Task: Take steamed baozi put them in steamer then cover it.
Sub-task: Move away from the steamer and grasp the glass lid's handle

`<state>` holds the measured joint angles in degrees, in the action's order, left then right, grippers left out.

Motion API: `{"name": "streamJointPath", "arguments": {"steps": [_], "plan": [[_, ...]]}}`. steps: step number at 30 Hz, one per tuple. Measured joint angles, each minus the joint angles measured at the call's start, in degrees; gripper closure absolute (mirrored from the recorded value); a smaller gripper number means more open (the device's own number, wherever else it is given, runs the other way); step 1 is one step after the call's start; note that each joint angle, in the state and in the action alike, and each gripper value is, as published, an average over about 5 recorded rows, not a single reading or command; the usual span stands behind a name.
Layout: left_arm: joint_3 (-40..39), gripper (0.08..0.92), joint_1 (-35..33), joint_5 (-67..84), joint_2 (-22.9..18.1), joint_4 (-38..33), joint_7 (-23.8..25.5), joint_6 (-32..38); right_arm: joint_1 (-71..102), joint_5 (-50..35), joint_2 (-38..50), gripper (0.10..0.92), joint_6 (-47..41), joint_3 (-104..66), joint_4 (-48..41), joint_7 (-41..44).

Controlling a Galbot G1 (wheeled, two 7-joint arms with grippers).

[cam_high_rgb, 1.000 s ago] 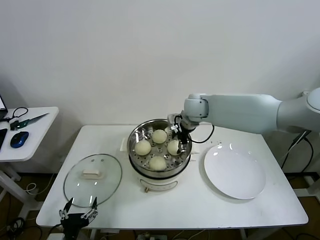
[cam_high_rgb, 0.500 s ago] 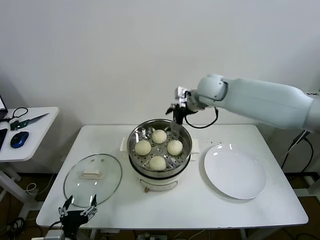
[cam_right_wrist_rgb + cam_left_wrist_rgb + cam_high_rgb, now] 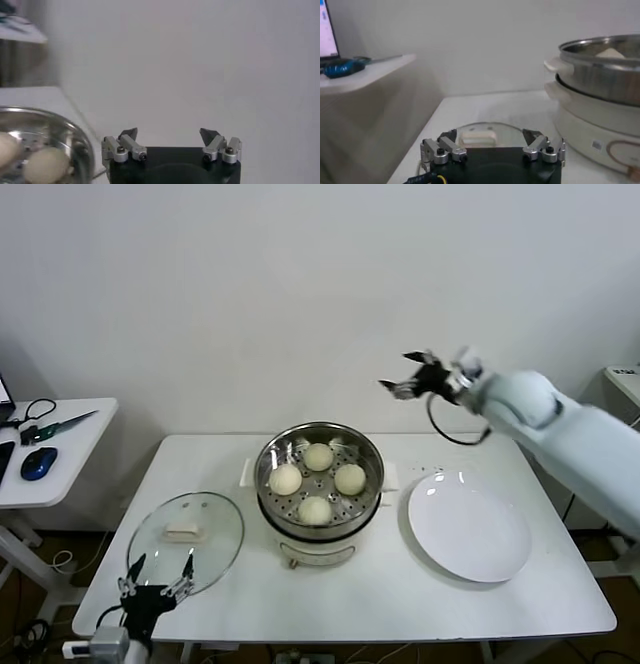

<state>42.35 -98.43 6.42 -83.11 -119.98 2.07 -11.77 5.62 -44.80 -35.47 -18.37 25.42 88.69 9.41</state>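
Several cream-white baozi (image 3: 318,456) lie on the perforated tray inside the steel steamer (image 3: 372,489) at the table's middle. My right gripper (image 3: 412,376) hangs open and empty in the air, above and to the right of the steamer, clear of its rim. Its wrist view shows the open gripper (image 3: 168,132) against the wall, with the steamer's rim (image 3: 82,140) and a baozi (image 3: 45,162) below. The glass lid (image 3: 186,531) with its white handle lies flat left of the steamer. My left gripper (image 3: 157,576) is open at the lid's near edge; its wrist view shows the gripper (image 3: 489,134) facing the lid (image 3: 480,136).
An empty white plate (image 3: 469,527) lies right of the steamer. A low side table (image 3: 70,446) with a blue mouse and scissors stands at the far left. The steamer's white base (image 3: 590,125) rises just right of the lid.
My right gripper lifted out of the steamer, leaving a baozi inside, and swung up and to the right. The left gripper has barely shifted by the lid.
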Motion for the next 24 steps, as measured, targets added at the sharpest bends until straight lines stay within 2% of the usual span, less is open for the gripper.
{"name": "streamJointPath", "arguments": {"steps": [6,13,20,24], "plan": [[0.09,0.177,1.44,-1.05,0.81,1.18,-0.24,2.65,22.9,5.19,0.56,0.203,5.25,-22.99,3.39,-1.8],[-0.24,0.177,2.6,-4.63,1.42,3.02,-1.37,6.58,48.88,9.58,-4.72,0.203,13.66,-46.23,4.78,-1.89],[0.25,0.177,2.97,-11.8,2.86,5.4,-3.47,11.43,68.43,13.65,-12.48,0.203,21.38,-57.67,5.41,-2.35],[0.68,0.177,3.49,-20.21,4.25,7.48,-6.26,14.83,74.68,15.99,-17.03,0.203,24.66,-60.67,5.41,-2.95]]}}
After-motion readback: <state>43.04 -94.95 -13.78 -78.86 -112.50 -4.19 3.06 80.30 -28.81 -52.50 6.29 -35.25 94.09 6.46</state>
